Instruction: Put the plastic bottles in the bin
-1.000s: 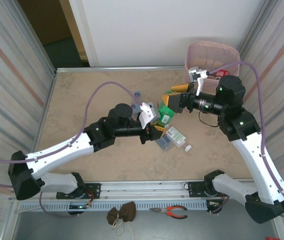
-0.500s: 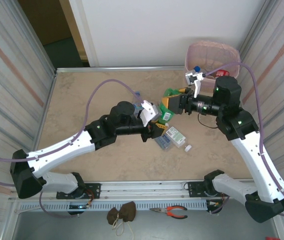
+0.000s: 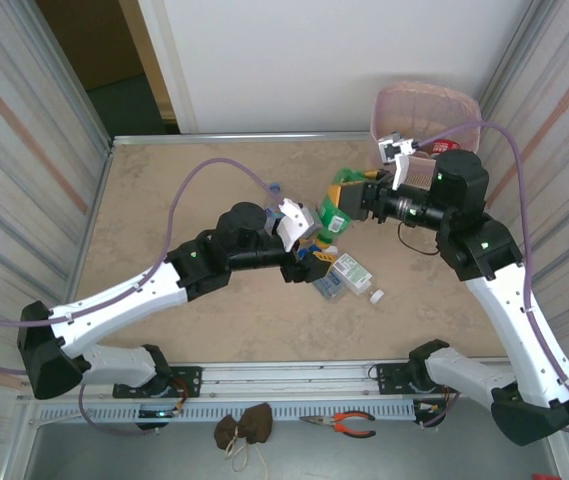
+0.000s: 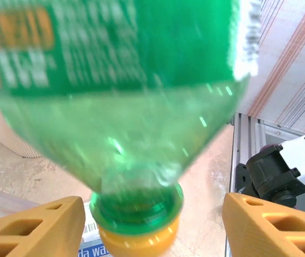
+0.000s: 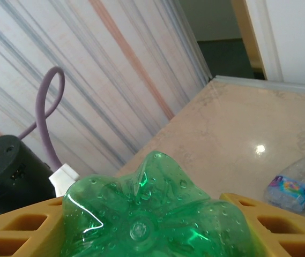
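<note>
Spanning the gap between the two arms, the green bottle (image 3: 332, 220) hangs above the middle of the counter (image 3: 184, 180). It is well short of the bin (image 3: 464, 108), which stands at the far right corner. The right pincer (image 3: 352, 203) is clenched on the bottle's base. In the right wrist view the lobed green bottom (image 5: 147, 214) sits tight between the two yellow fingers (image 5: 18, 227), touching both. The left pincer (image 3: 314, 252) is released around the other end. In the left wrist view the neck and its yellow cap (image 4: 136, 238) sit between the spread yellow fingers (image 4: 34, 225). Pale counter shows on each side, and the neck and cap touch neither finger. The bottle's label is green with white print and an orange patch, blurred by closeness. Seen from above, two clear bottles (image 3: 342, 273), one with a blue label and one with a green-and-white label, lie side by side on the counter just beside the left pincer. A small white cap (image 3: 377, 296) lies near them on the right. A blue-capped bottle (image 3: 276, 189) pokes out from behind the left arm, and the right wrist view shows it lying on its side (image 5: 294, 187). Red-handled pliers (image 3: 349, 423) rest on the ledge in front of the arm bases.
</note>
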`<action>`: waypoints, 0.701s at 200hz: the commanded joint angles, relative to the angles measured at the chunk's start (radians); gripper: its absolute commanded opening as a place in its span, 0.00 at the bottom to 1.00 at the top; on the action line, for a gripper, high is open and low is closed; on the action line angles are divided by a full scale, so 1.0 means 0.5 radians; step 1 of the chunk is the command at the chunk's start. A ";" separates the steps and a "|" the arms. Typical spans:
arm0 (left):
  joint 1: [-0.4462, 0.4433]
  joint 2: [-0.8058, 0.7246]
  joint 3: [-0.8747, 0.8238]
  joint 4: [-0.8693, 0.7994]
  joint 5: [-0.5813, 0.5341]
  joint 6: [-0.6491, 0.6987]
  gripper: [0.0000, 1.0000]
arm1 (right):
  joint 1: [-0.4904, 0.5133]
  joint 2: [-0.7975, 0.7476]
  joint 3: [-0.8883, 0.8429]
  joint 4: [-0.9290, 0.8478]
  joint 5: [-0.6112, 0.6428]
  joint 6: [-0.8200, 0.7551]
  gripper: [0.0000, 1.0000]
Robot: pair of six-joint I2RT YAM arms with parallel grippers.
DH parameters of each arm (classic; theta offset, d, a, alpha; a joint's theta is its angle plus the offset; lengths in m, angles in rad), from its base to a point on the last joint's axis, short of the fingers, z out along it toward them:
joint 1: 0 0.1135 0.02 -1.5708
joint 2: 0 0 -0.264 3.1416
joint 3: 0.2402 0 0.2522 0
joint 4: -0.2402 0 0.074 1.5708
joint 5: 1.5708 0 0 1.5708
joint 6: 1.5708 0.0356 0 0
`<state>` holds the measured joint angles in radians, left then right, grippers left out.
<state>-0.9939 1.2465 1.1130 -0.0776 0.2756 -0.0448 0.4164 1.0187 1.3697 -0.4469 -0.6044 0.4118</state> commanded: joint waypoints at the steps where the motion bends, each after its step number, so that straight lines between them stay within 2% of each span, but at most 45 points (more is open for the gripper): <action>1: 0.014 -0.089 0.027 0.032 -0.034 0.011 0.70 | -0.049 0.042 0.140 0.035 0.143 0.026 0.47; 65: 0.048 -0.147 -0.048 0.079 -0.066 -0.037 0.72 | -0.339 0.281 0.410 0.109 0.405 0.000 0.43; 140: 0.089 -0.217 -0.130 0.103 -0.111 -0.063 0.71 | -0.687 0.585 0.718 0.207 0.737 -0.232 0.43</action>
<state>-0.9646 1.1679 1.0603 -0.0608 0.2367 -0.0597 0.1120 1.2854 1.6814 -0.4095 -0.3309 0.3550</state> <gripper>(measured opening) 0.713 0.607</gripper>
